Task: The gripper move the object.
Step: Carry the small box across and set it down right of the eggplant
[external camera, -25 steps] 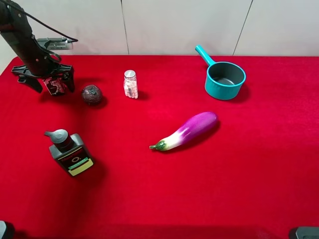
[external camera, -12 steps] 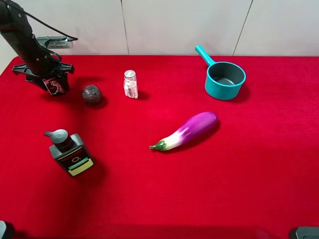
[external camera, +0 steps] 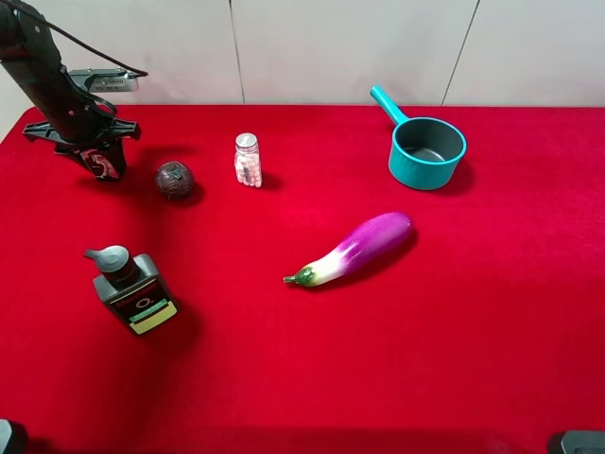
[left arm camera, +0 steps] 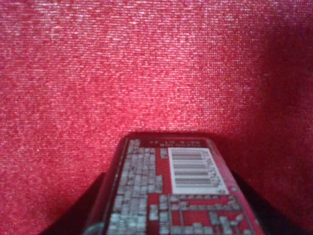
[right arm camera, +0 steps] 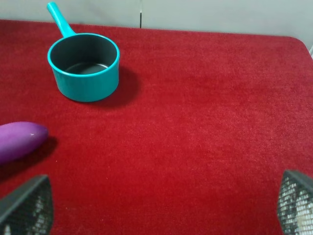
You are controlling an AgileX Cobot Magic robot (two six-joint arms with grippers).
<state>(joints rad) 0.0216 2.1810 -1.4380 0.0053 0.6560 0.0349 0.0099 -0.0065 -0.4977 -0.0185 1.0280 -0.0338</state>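
The object, a small dark red and black tin (external camera: 105, 165), sits at the far left of the red cloth, between the two black fingers of my left gripper (external camera: 99, 159). The gripper is shut on it. In the left wrist view the tin (left arm camera: 171, 196) fills the lower middle, showing a barcode and pale print, with dark fingers (left arm camera: 85, 215) at its sides and the cloth close beneath. I cannot tell whether it touches the cloth. My right gripper (right arm camera: 156, 210) is open and empty over the right side of the table, away from the tin.
A dark round ball (external camera: 174, 180) lies just right of the tin. A small spice jar (external camera: 248, 160) stands further right. A grey pump bottle (external camera: 132, 290) lies front left, an eggplant (external camera: 354, 248) in the middle, and a teal saucepan (external camera: 427, 150) back right.
My left gripper's fingers, spread wide around the tin a second ago, have closed in on it. The arm has shifted slightly. Nothing else has moved.
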